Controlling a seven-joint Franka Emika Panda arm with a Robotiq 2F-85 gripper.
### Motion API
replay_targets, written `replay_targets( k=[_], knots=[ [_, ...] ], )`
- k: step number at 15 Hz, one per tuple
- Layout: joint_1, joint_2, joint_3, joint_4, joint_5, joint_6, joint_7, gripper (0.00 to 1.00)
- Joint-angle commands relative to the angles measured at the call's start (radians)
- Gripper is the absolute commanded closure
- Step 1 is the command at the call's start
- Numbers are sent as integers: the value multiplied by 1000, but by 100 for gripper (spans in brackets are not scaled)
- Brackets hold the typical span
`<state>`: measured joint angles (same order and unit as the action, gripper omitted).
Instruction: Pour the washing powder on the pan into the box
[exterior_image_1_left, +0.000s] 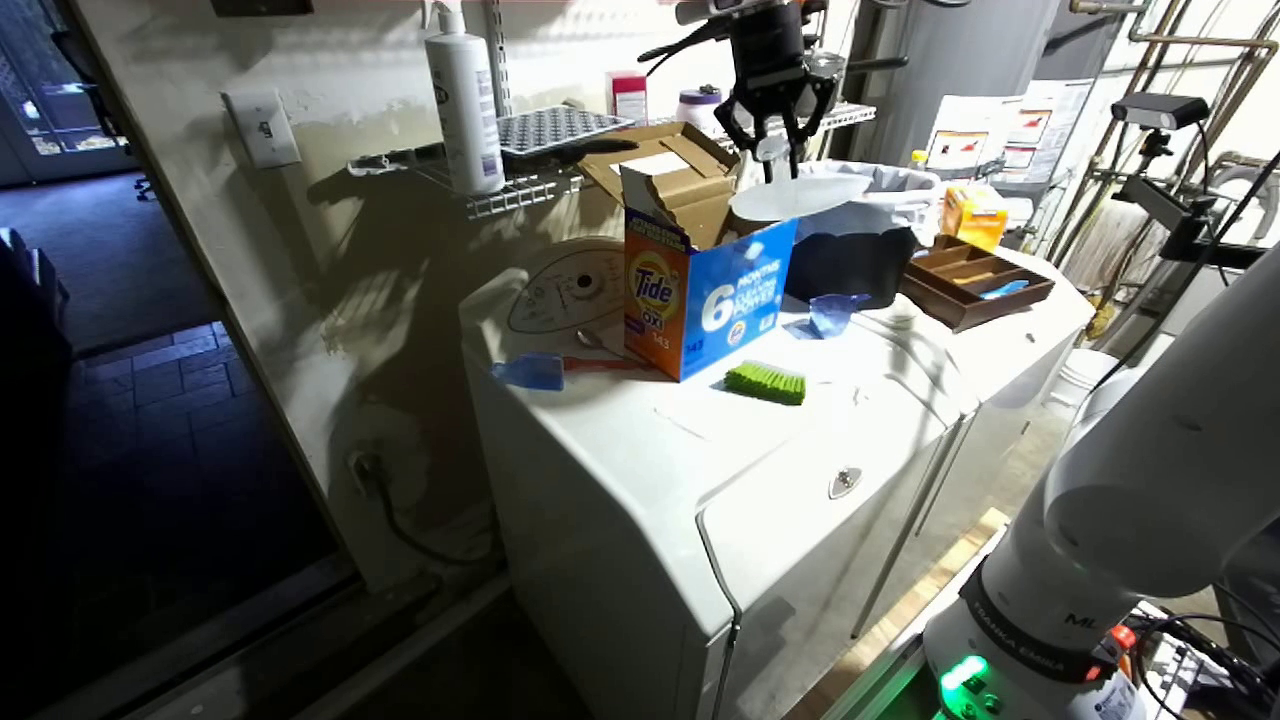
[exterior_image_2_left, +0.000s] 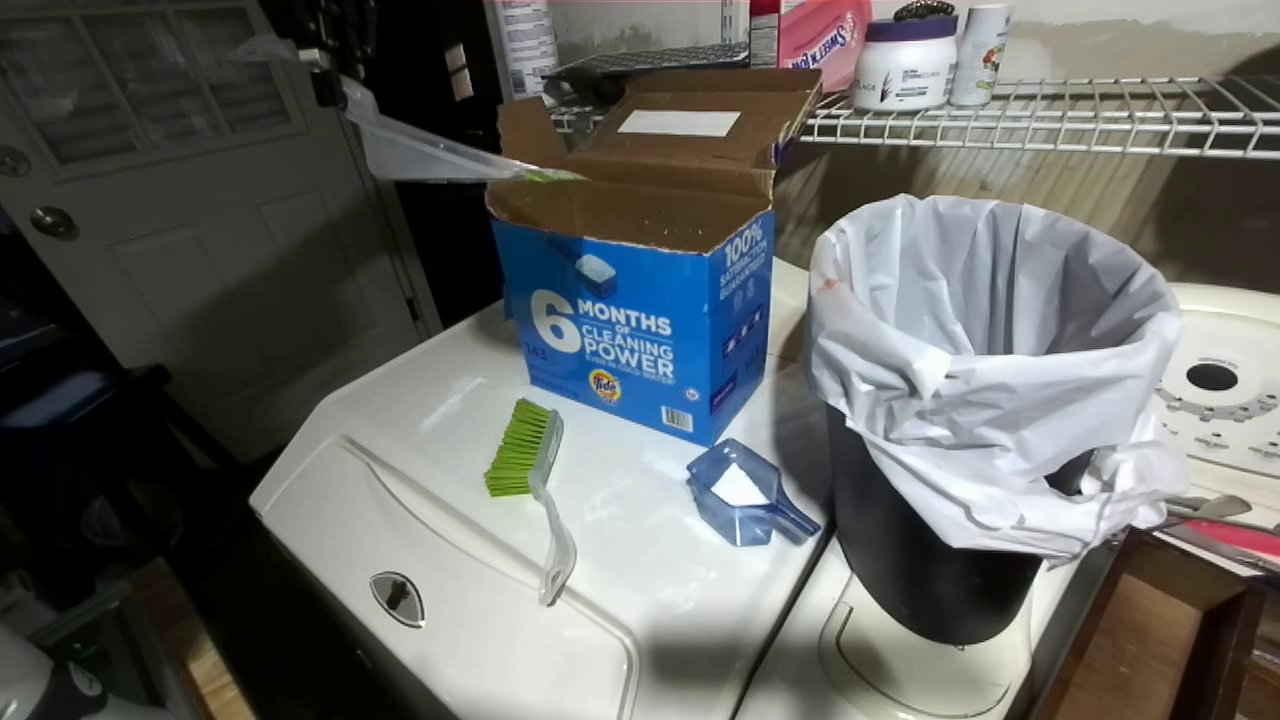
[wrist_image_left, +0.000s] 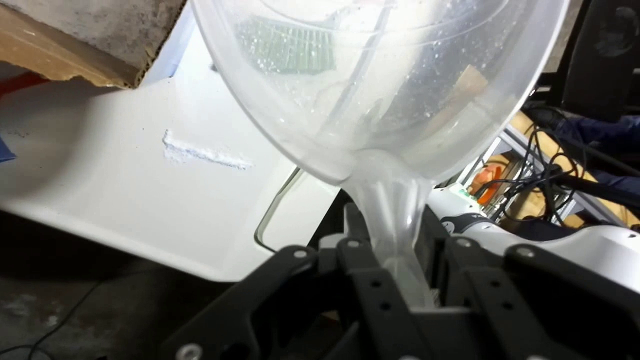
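The translucent whitish pan (exterior_image_1_left: 800, 198) is a dustpan shape, raised above the box level. My gripper (wrist_image_left: 387, 225) is shut on its handle; it also shows above the pan in an exterior view (exterior_image_1_left: 782, 150). In the wrist view the pan (wrist_image_left: 380, 110) has white specks on it. The box (exterior_image_1_left: 735, 295) stands upright with its flaps open. In an exterior view the pan (exterior_image_2_left: 430, 150) tilts down, its lip over the side edge of the box opening (exterior_image_2_left: 620, 320). In the wrist view a corner of the box (wrist_image_left: 100, 55) shows. A line of white powder (wrist_image_left: 205, 154) lies on the washer top.
A green brush (exterior_image_2_left: 525, 460) and a blue scoop with white powder (exterior_image_2_left: 745, 490) lie before the box. A lined bin (exterior_image_2_left: 940, 530) and a brown tray (exterior_image_1_left: 975, 285) stand beside it. A wire shelf (exterior_image_2_left: 1050, 130) is behind. A red-handled spatula (exterior_image_1_left: 535, 372) lies near the box.
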<state>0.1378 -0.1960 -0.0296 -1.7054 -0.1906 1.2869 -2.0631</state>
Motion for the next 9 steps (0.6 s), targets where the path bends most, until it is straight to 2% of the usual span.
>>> replay_targets(
  k=[1,6,7,9],
  knots=[
    [-19,64,16,91,-61,-49,-116,93],
    [-29,139,26,173,-135,-103,-250,93],
    [-32,88,26,98,-89,-57,-200,72],
    [-36,112,29,123,-105,-69,-221,72]
  ],
)
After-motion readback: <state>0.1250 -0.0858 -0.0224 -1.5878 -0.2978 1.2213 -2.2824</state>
